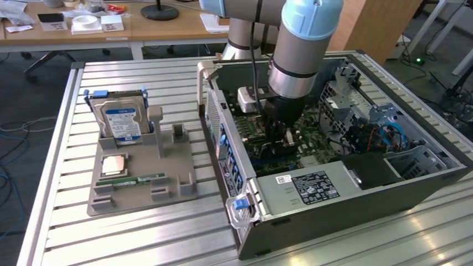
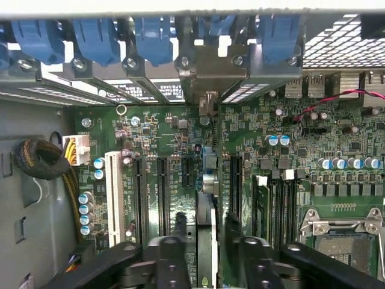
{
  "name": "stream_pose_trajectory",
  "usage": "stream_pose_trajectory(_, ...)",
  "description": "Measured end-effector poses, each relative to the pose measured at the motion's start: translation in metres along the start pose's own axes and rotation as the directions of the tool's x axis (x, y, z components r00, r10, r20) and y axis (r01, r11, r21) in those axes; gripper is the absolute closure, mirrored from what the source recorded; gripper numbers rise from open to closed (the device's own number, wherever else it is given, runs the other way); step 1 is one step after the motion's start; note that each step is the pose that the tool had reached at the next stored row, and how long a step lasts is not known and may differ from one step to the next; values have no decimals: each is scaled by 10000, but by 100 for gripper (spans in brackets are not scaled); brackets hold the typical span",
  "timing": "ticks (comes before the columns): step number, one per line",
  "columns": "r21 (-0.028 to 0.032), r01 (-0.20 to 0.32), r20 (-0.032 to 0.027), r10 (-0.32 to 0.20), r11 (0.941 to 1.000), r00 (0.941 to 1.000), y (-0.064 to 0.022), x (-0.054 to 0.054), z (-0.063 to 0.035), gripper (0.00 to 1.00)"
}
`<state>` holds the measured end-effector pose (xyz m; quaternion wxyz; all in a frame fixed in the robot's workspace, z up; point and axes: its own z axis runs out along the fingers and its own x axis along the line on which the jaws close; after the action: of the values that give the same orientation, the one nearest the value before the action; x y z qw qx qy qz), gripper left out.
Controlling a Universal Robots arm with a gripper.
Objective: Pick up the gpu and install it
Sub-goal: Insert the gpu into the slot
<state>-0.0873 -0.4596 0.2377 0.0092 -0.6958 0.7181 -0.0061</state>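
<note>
My gripper hangs inside the open computer case, low over the green motherboard. In the wrist view its black fingers stand open on either side of the gpu, a thin dark card seen edge-on. The card stands upright between two long black expansion slots. Its silver bracket reaches the case's rear wall, among the slot covers with blue latches. How deep the card's lower edge sits in its slot is hidden behind the fingers.
On the exterior view's left, a grey fixture holds the hard drive, a processor chip and a green memory stick. The power supply and drive cage crowd the case. A CPU socket lies beside the slots.
</note>
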Motion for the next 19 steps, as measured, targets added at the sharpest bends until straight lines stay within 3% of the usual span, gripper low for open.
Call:
stream_pose_trajectory(1,0,2,0,-2,10000,10000,-1,0,0,61)
stream_pose_trajectory(3,0,2,0,-2,10000,10000,-1,0,0,49)
stream_pose_trajectory(5,0,2,0,-2,10000,10000,-1,0,0,49)
stream_pose_trajectory(6,-1,2,0,-2,10000,10000,-1,0,0,43)
stream_pose_trajectory(10,-1,2,-1,-2,10000,10000,-1,0,-35,43)
stream_pose_trajectory(19,0,2,0,-2,10000,10000,-6,-1,-236,43)
